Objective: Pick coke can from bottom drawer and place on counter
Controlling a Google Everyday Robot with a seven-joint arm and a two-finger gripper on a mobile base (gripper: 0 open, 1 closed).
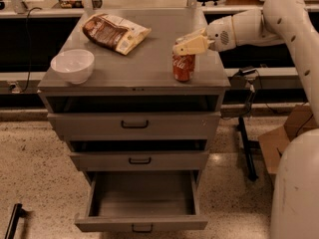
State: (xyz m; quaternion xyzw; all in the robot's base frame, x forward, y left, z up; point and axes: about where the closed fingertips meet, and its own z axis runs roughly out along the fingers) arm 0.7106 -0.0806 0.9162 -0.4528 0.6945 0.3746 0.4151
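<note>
The coke can [183, 66], red with white lettering, stands upright on the counter [144, 66] near its right front edge. My gripper [188, 46] reaches in from the right and sits over the can's top, hiding the silver lid. The bottom drawer [142, 224] is pulled out below, and its inside shows nothing in it.
A white bowl [73, 65] stands at the counter's left front. A brown snack bag [114, 32] lies at the back. The two upper drawers are slightly ajar. A black stand [246, 143] and a cardboard box [281, 141] are right of the cabinet.
</note>
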